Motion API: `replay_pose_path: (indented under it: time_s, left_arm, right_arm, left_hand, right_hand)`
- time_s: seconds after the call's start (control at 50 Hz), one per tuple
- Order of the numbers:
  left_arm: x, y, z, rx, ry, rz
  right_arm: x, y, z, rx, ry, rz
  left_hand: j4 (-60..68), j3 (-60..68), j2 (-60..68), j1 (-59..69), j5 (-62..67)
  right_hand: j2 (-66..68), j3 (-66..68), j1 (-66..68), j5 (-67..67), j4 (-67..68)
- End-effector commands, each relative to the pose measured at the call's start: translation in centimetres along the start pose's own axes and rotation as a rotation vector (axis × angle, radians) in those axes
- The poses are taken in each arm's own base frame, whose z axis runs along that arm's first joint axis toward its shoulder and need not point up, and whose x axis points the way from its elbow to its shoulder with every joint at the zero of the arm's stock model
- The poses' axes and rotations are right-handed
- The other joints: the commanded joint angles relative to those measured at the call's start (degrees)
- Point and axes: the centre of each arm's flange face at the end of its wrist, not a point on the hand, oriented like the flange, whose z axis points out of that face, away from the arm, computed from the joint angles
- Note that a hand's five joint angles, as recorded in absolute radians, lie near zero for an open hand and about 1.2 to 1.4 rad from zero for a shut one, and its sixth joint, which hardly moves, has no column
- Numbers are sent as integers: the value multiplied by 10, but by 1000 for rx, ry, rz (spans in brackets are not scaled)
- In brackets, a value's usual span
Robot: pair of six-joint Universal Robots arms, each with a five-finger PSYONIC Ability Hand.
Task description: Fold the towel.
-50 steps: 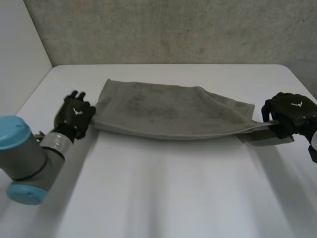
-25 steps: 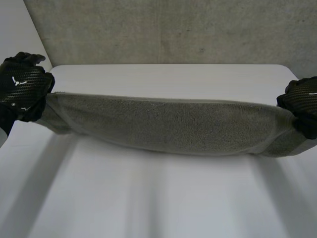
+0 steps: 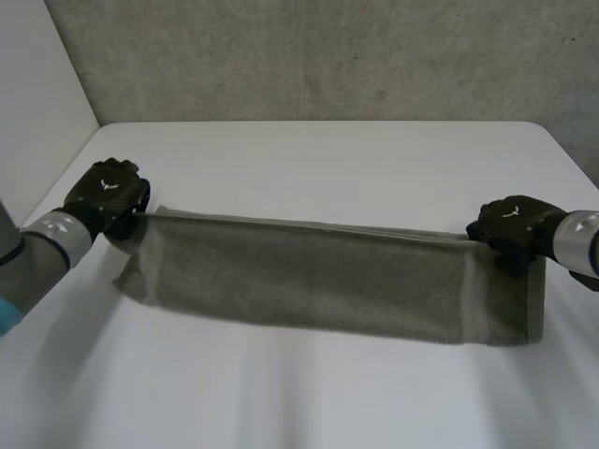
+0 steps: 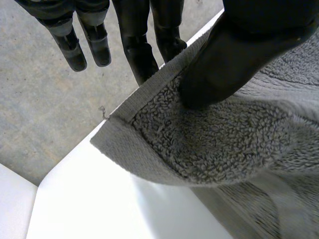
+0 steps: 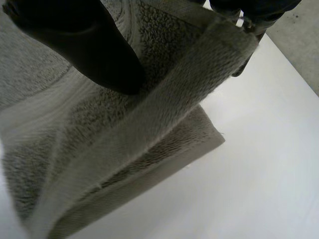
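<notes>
A grey-green towel [image 3: 309, 281] is stretched between my two hands, doubled lengthwise, with its lower part resting on the white table [image 3: 328, 150]. My left hand [image 3: 110, 195] holds the towel's upper left corner. In the left wrist view its thumb [image 4: 234, 55] presses the towel [image 4: 219, 144] against the fingers [image 4: 139, 45] behind the hem. My right hand [image 3: 510, 229] holds the upper right corner. In the right wrist view its thumb [image 5: 84, 45] pinches the towel [image 5: 149, 124] against fingers [image 5: 249, 15] behind the edge.
A rough grey wall [image 3: 328, 56] stands behind the table's far edge. Bare white tabletop [image 3: 299, 393] lies in front of the towel and behind it. The table's left edge runs close beside my left arm [image 3: 37, 248].
Both hands have come down from their raised, spread position and drawn inward. The towel has dropped with them and now hangs doubled with its lower part on the table.
</notes>
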Motion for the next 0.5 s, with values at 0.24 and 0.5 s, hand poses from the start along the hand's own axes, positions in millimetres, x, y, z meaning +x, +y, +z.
replay_pose_path:
  time_s: [0.24, 0.5]
  left_arm:
    - [18, 3, 62, 19, 59, 28]
    - [16, 14, 76, -9, 3, 113]
  right_arm:
    - [7, 7, 70, 65, 116, -75]
    - [5, 5, 82, 86, 142, -94]
  left_hand:
    - [-38, -33, 27, 52, 43]
    - [-38, -33, 27, 52, 43]
  right_hand:
    - [38, -30, 34, 28, -44]
    - [-72, -30, -75, -82, -44]
